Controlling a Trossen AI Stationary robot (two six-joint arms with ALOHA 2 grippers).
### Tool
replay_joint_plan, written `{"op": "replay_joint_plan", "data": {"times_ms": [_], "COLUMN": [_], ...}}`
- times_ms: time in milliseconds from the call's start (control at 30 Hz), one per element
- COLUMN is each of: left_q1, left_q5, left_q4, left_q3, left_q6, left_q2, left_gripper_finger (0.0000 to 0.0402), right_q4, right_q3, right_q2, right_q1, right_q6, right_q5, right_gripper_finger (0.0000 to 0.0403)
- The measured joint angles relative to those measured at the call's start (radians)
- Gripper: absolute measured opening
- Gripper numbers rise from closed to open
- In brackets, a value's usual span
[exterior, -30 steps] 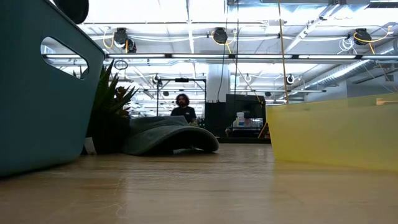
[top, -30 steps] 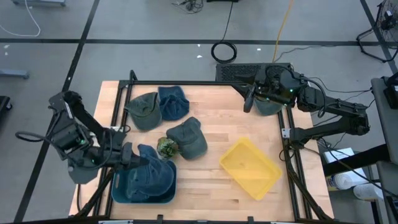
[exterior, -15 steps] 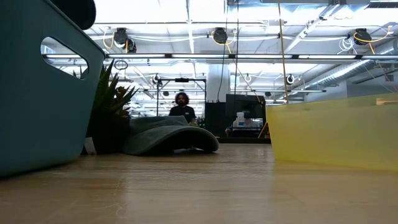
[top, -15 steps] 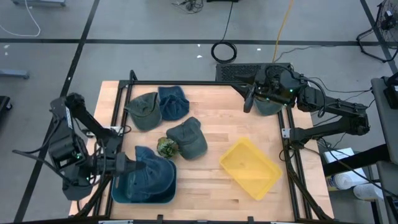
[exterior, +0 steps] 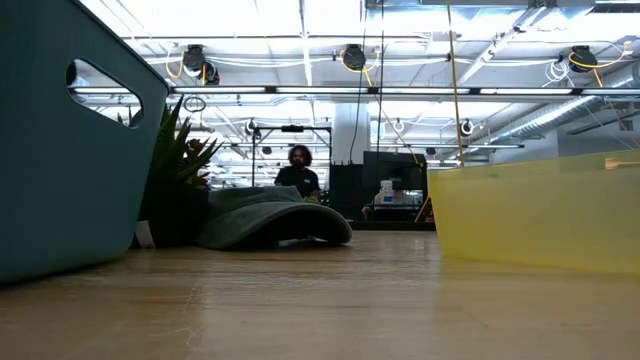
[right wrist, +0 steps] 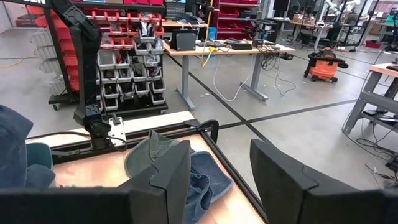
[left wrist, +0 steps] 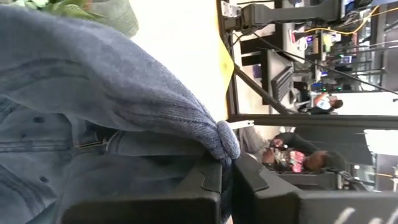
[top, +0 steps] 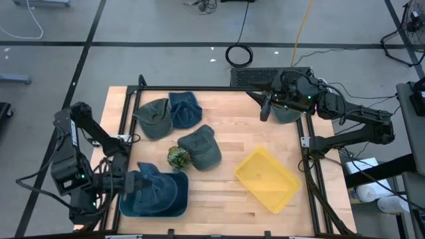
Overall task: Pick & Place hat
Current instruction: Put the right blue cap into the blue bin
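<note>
Blue hat point(top: 161, 191) sits lower left of the high view, held up over the teal bin point(top: 152, 211), w/ the left gripper point(left wrist: 226, 177) pinched shut on its knit edge. We'd judge the step is placing it: get the whole hat inside the rim before letting go. Plant point(top: 177, 157) is near, so we'd back out toward the table's left edge. Right gripper point(right wrist: 221, 171), upper right, hangs w/ jaws apart, empty, over a grey hat.

Hat point(top: 163, 191) is held up over bin point(top: 133, 211); tray point(top: 267, 179) right of it.
</note>
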Motion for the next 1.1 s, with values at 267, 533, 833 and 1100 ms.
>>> {"op": "replay_joint_plan", "data": {"times_ms": [267, 533, 833, 1100], "left_q1": [0.003, 0.027, 0.062, 0.066], "left_q5": [0.054, 0.07, 0.106, 0.142], "left_q4": [0.017, 0.097, 0.204, 0.336], "left_q3": [-0.068, -0.161, -0.285, -0.4], "left_q6": [-0.044, -0.053, -0.057, -0.065], "left_q2": [0.018, 0.018, 0.018, 0.018], "left_gripper_finger": [0.0003, 0.0003, 0.0003, 0.0003], "right_q4": [0.0, 0.0, 0.0, 0.0], "right_q3": [0.0, 0.0, 0.0, 0.0], "right_q2": [0.0, 0.0, 0.0, 0.0], "right_q1": [0.0, 0.0, 0.0, 0.0], "right_q6": [0.0, 0.0, -0.009, -0.012], "right_q5": [0.0, 0.0, 0.0, 0.0], "right_gripper_finger": [0.0155, 0.0155, 0.0155, 0.0155]}}
